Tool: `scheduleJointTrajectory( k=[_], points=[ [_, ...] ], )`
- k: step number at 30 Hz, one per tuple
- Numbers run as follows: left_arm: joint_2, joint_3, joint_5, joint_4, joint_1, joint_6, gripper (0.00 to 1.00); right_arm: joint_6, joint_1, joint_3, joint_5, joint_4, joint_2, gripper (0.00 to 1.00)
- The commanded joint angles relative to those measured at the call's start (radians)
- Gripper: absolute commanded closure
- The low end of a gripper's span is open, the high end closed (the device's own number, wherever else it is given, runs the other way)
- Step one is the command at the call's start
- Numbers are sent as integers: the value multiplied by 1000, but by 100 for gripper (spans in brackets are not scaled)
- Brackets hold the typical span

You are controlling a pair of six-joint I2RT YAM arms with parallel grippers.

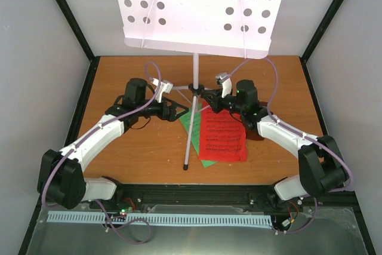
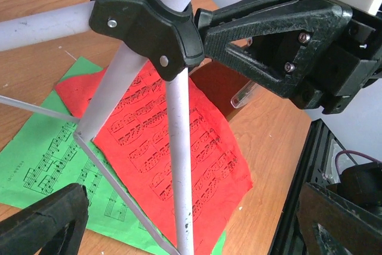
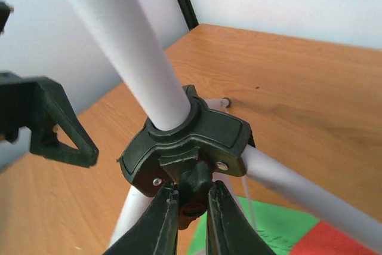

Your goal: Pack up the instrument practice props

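Note:
The silver tripod stand (image 1: 192, 73) is upright mid-table, its perforated tray (image 1: 203, 7) high at the back. My right gripper (image 3: 192, 208) is shut on the small black knob (image 3: 194, 190) under the stand's black leg hub (image 3: 191, 135); it shows in the top view (image 1: 207, 95). My left gripper (image 2: 191, 225) is wide open, its jaws just left of the front leg (image 2: 178, 165) without touching it. The red music sheet (image 1: 222, 137) lies over the green music sheet (image 1: 192, 122) under the legs. A dark-brown object with a clear part (image 2: 216, 86), likely the metronome, sits mostly hidden behind the hub.
The stand's front leg (image 1: 189, 138) reaches toward the near edge. Grey walls and black frame posts (image 1: 71, 22) close in the wooden table (image 1: 131, 159) on three sides. A black rail (image 1: 197, 195) runs along the near edge.

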Motion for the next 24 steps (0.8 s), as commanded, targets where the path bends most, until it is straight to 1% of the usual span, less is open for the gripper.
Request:
scheduleJointTrajectory(
  k=[1, 7, 15, 17, 19, 20, 21, 24],
  points=[
    [2, -11, 31, 40, -1, -1, 4, -345, 7, -12, 80, -27, -56, 92],
    [3, -16, 31, 40, -1, 4, 4, -714, 59, -45, 274, -29, -102, 92],
    [6, -27, 32, 40, -1, 5, 4, -1046, 111, -46, 480, -22, -94, 88],
    [8, -30, 30, 40, 0, 6, 4, -1086, 126, -53, 523, -4, -95, 86],
    [10, -32, 26, 40, -1, 7, 4, -1078, 133, -63, 528, 14, -112, 82],
    [11, -32, 25, 40, 0, 8, 4, -1056, 134, -69, 512, 20, -126, 76],
    [13, -32, 22, 40, 0, 9, 4, -1028, 134, -79, 486, 28, -145, 68],
    [12, -28, 13, 41, -1, 15, 4, -904, 134, -123, 417, 58, -216, 53]
  ],
)
